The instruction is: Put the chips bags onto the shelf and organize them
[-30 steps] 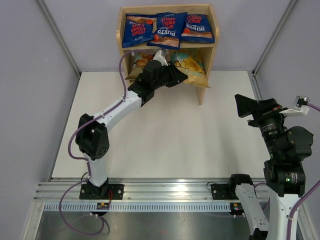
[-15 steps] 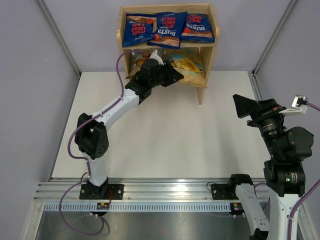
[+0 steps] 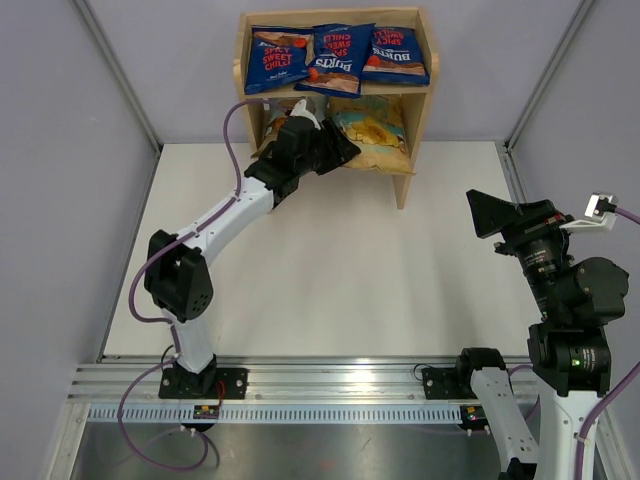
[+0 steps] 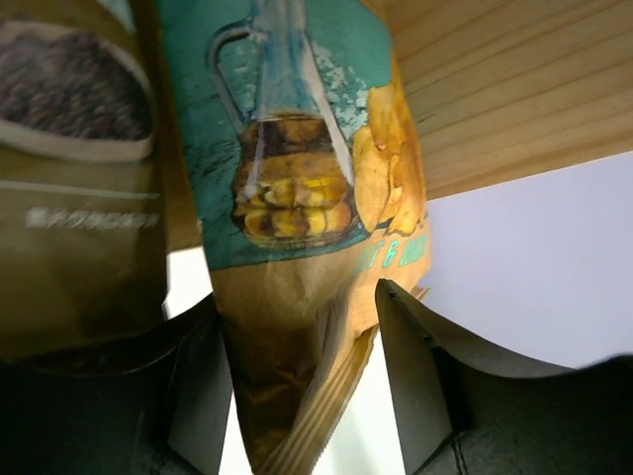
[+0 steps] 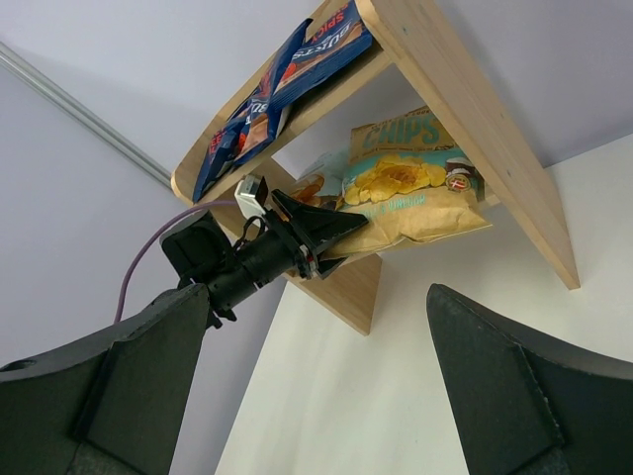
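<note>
Tan-yellow bag (image 4: 287, 198) released by left gripper (image 4: 295, 297) | on shelf (image 3: 417, 110) lower tier, top centre, since blue bags (image 3: 335, 55) fill upper | right gripper (image 5: 312, 294) agape, idle

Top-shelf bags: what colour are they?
Bags dark blue, red lettering; clearest in top external view.

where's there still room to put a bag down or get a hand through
Both shelf tiers are crowded: three blue bags cover the top, and the left tool has released the tan bag on the lower one beside a second bag. Bare room is the white table between shelf and right tool.
</note>
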You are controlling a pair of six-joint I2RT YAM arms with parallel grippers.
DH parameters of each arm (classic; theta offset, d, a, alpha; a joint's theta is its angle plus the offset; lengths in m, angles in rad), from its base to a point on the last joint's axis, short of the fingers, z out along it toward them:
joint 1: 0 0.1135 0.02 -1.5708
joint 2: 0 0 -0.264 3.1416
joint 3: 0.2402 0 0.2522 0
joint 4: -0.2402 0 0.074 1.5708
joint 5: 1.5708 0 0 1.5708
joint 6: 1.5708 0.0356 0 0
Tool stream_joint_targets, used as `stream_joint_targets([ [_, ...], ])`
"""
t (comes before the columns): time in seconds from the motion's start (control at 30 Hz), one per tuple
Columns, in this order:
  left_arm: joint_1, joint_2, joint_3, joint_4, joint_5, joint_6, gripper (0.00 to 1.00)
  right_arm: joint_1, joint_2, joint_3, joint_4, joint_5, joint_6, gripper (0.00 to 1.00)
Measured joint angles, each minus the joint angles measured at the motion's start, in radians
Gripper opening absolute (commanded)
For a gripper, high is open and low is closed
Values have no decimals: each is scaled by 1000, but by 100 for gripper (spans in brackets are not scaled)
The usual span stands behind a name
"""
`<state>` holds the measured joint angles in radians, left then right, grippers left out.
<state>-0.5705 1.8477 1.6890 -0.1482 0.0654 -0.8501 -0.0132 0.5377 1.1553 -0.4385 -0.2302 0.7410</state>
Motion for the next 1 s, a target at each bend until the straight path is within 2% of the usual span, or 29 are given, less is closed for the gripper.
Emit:
stream_joint_targets([
  [0.1, -5, -13, 13, -71, -34, 21, 56, 0, 0, 0, 0, -1, 0, 99],
  [0.23, -6, -27, 20, -115, -71, 49, 45, 0, 0, 0, 0, -2, 0, 99],
  [0.27, -6, -32, 22, -122, -77, 56, 38, 0, -1, 0, 0, -3, 0, 100],
  [0.5, -13, -40, 79, -154, -84, 74, 20, 0, -8, 0, 0, -17, 0, 100],
  [0.83, -13, -25, 123, -151, -92, 76, 19, 0, -12, 0, 0, -19, 0, 99],
  [1.0, -22, 40, 219, -157, -92, 85, 24, 0, -12, 0, 0, -24, 0, 99],
])
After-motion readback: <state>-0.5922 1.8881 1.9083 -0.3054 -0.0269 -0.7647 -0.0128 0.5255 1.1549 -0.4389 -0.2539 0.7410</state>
